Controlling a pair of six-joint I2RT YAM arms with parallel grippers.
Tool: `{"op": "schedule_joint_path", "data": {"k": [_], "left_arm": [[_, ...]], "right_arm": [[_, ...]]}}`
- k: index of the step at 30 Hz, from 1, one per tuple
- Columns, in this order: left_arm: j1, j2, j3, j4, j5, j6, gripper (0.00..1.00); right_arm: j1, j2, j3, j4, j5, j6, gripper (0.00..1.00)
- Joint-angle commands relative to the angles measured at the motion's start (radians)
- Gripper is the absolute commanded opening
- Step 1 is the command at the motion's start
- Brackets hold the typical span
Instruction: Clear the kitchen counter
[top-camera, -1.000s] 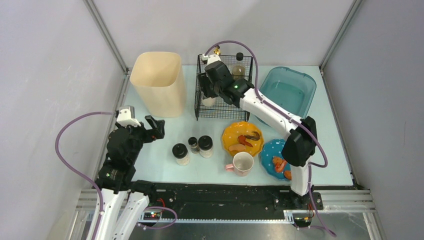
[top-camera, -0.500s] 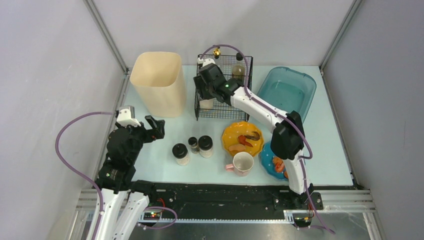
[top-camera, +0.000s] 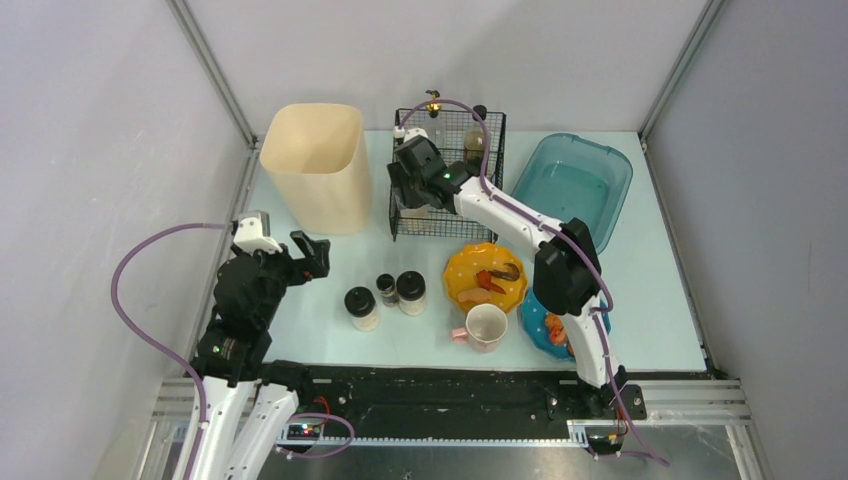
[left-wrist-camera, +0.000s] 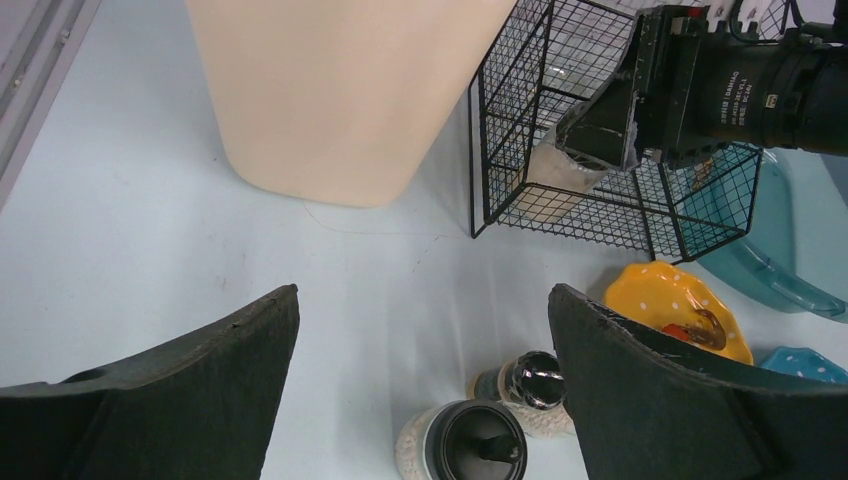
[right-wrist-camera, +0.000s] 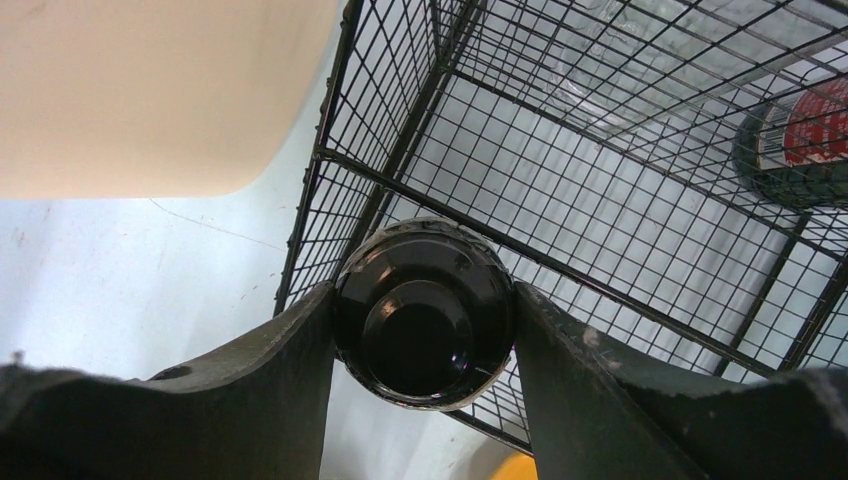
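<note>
The pale mint counter (top-camera: 655, 300) fills mid-frame, long axis left to right, with the right hand (right-wrist-camera: 423, 295) clamped on a black-lidded jar (right-wrist-camera: 425, 335) in the upper-centre wire basket (top-camera: 480, 205) and the left hand (left-wrist-camera: 422, 295) spread apart at lower left.

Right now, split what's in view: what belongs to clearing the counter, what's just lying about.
In the job: kitchen counter; black-lidded jar in the right gripper, at the wire basket; three jars, yellow plate, blue plate, pink mug.
Lying about, likely: beige bin, teal tub, open left gripper.
</note>
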Motion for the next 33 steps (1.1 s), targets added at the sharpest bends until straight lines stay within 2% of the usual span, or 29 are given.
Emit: {"op": "schedule_joint_path", "data": {"k": [1,5,9,11,14,18,26,33], "left_arm": [[0.011,0.007,-0.003,0.029,0.012,-0.012,0.98],[0.01,0.009,-0.005,0.03,0.012,-0.011,0.98],[0.011,0.011,-0.004,0.029,0.012,-0.011,0.98],[0.012,0.009,-0.005,0.029,0.013,-0.011,0.98],[0.013,0.009,-0.005,0.029,0.013,-0.012,0.98],[0.013,0.011,-0.005,0.031,0.015,-0.012,0.98],[0.015,0.013,-0.004,0.031,0.018,-0.011,0.98],[0.022,0.018,-0.004,0.031,0.019,-0.012,0.98]], "right_arm": [[-0.01,-0.025,-0.015,0.081,0.006,0.02,0.28],[-0.01,-0.039,-0.059,0.087,-0.003,0.022,0.4],[-0.011,-0.066,-0.108,0.108,-0.012,0.023,0.45],[-0.012,-0.083,-0.12,0.111,-0.019,0.017,0.52],[-0.011,-0.109,-0.14,0.113,-0.02,0.009,0.68],[-0.009,-0.182,-0.19,0.142,-0.022,0.001,0.78],[0.013,-0.35,-0.258,0.121,-0.038,-0.037,0.87],[0.058,-0.488,-0.39,0.077,-0.204,-0.129,0.85]]}}
